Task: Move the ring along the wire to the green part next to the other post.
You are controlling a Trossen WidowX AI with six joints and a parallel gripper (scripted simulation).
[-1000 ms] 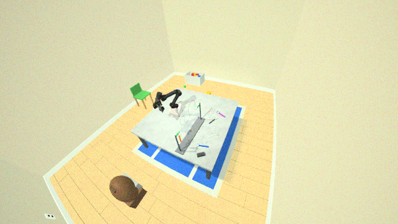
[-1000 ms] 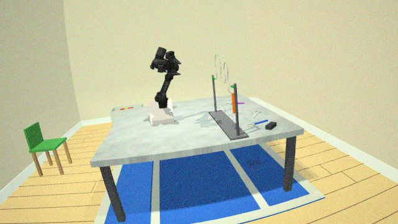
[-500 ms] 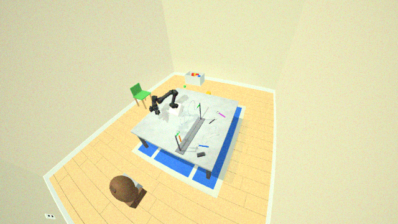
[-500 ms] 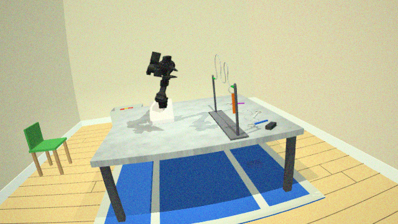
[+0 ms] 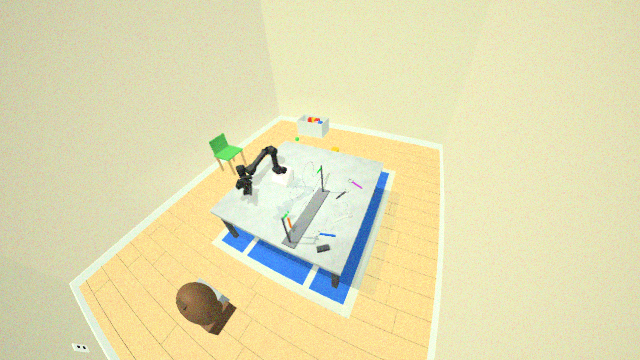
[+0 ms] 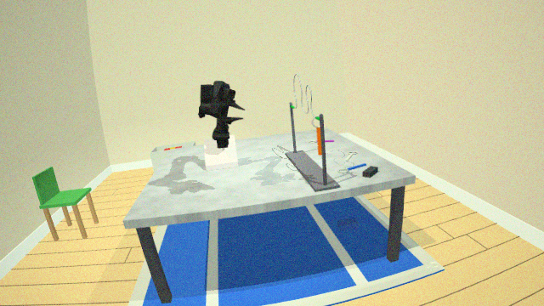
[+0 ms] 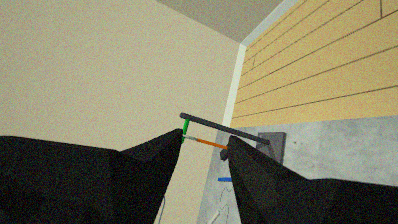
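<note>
The orange handle (image 5: 289, 223) (image 6: 320, 141) (image 7: 212, 143) hangs down from its ring (image 6: 315, 122), which is around the green part (image 5: 285, 215) (image 6: 317, 118) (image 7: 186, 126) beside the near post (image 5: 286, 231) (image 6: 323, 149). The thin grey wire rises in tall loops between the posts. The other green part (image 5: 319, 170) (image 6: 292, 107) is at the far post (image 5: 322, 179) (image 6: 292, 127). My gripper (image 6: 243, 114) (image 7: 205, 138) is partly open and empty, high above the table and well away from the handle. In the wrist view the handle shows in the distance between the fingertips.
The posts stand on a dark base plate (image 5: 307, 215) (image 6: 308, 167). Beyond it lie a blue stick (image 5: 327, 235) (image 6: 357, 167) (image 7: 224, 179), a black block (image 5: 323, 248) (image 6: 370, 172), a black stick (image 5: 341, 195) and a magenta-handled ring (image 5: 356, 184) (image 6: 329, 141).
</note>
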